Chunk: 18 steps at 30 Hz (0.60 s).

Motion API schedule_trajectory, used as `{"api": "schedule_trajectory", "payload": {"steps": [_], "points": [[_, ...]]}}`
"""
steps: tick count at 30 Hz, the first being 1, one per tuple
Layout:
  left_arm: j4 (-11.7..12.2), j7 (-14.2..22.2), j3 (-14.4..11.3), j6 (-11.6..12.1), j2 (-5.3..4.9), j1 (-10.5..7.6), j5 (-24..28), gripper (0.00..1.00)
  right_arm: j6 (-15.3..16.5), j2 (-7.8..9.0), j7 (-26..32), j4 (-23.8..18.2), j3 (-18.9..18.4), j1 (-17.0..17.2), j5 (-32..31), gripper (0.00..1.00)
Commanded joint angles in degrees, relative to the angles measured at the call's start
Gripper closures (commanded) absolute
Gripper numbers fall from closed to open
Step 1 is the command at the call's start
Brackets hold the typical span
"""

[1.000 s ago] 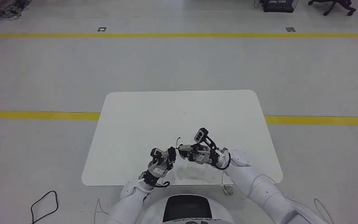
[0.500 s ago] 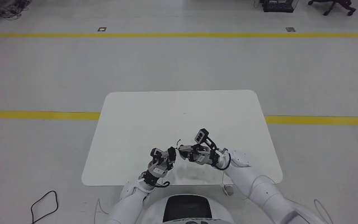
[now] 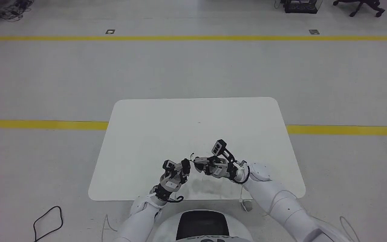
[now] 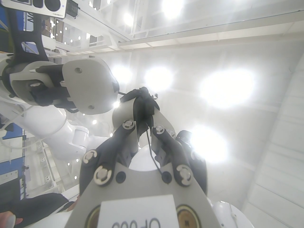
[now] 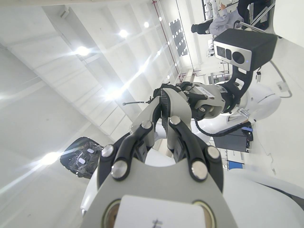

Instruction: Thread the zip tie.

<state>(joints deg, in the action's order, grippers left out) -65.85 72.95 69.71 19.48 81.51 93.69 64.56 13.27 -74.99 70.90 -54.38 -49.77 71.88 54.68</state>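
Over the last second almost nothing has moved. In the top view the two arms meet tip to tip in the lower middle of the frame, above the near edge of the counter point(image 3: 151, 133). The only shift I can pick out is in the free end of the zip tie point(image 3: 191, 156). It curled a little higher above the fingertips a second ago and now sits lower and looks shorter. I take that as the tie being drawn through rather than a fine adjustment of alignment, so I judge it already threaded. The left tool point(image 3: 184, 164) is clenched, and in its wrist view its pads point(image 4: 142, 110) are pressed together at centre frame on a dark bunch that I take to be the zip tie point(image 4: 142, 98). The right tool point(image 3: 197, 162) is clenched too. In its wrist view the fingers point(image 5: 163, 105) pinch the zip tie point(image 5: 136, 102), whose thin tail juts out towards the left of the frame, with the left tool point(image 5: 180, 87) just beyond. I cannot make out the tie's head, because the fingers cover that spot. As for writing, the left wrist label point(image 4: 136, 211) at the bottom of its frame and the right wrist label point(image 5: 161, 214) at the bottom of its frame both carry short print. It is upside down and cut off by the frame edge, so I leave it unread. I can make out no writing on the zip tie.
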Motion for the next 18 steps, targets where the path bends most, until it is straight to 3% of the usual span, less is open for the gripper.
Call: {"api": "schedule_trajectory", "payload": {"steps": [1,18], "points": [[0.0,0.0,0.0,0.0,0.0,0.0,0.0,1.0,-0.13,-0.04,-0.11,0.03,-0.09,0.01,-0.2,1.0],[0.0,0.0,0.0,0.0,0.0,0.0,0.0,1.0,-1.18,-0.69,-0.73,1.21,-0.3,-0.42,-1.31,1.0]]}}
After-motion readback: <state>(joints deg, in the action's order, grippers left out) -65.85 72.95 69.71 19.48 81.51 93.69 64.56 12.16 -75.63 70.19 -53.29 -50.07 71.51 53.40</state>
